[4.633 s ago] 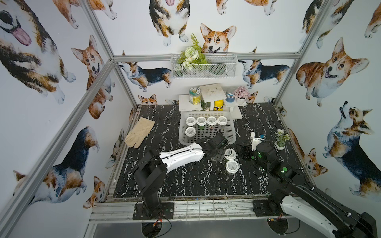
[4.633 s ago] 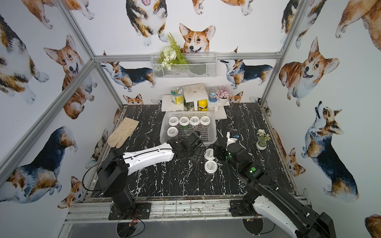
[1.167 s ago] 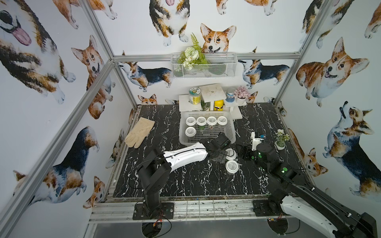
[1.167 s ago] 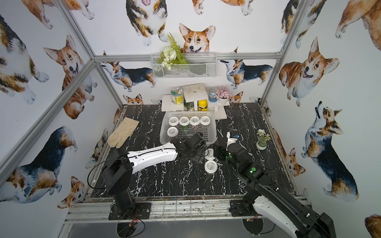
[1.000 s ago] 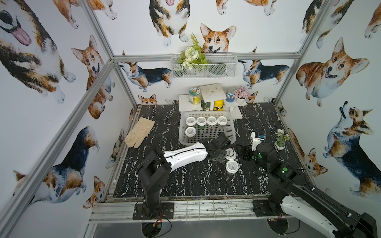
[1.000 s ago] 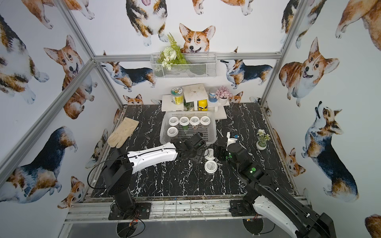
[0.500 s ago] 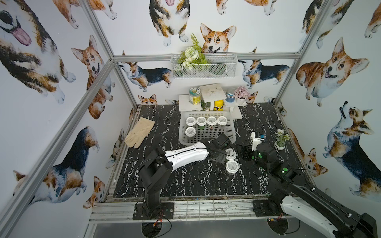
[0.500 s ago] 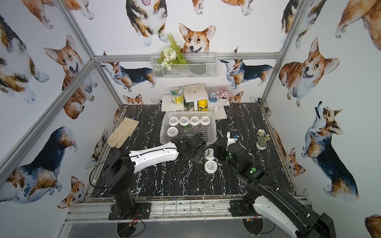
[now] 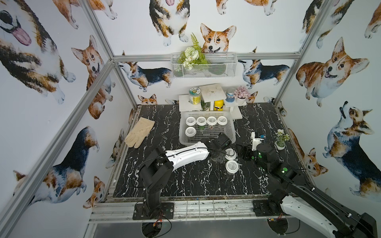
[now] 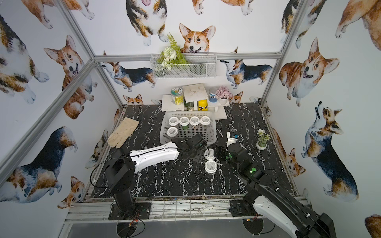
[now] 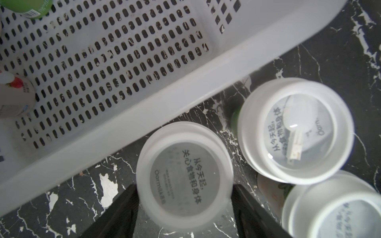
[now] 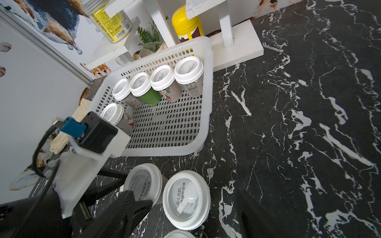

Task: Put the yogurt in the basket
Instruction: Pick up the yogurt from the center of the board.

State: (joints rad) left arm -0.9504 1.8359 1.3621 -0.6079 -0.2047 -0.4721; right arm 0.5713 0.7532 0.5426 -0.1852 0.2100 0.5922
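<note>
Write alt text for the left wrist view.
A white-lidded yogurt cup sits between the two black fingers of the left gripper, just outside the rim of the basket. Two more cups stand beside it on the black marble table; the basket's holed floor is mostly bare.

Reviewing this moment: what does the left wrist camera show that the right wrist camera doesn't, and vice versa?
Left wrist only: most of a third loose cup and its lid. Right wrist only: five lidded cups standing in the basket, the yellow bottle behind it, and the right gripper, open. Both: how the left gripper stands, one finger each side of a yogurt cup, grip unclear; also the basket's holed floor and rim, and just outside it the cup with a white tab on its lid.
</note>
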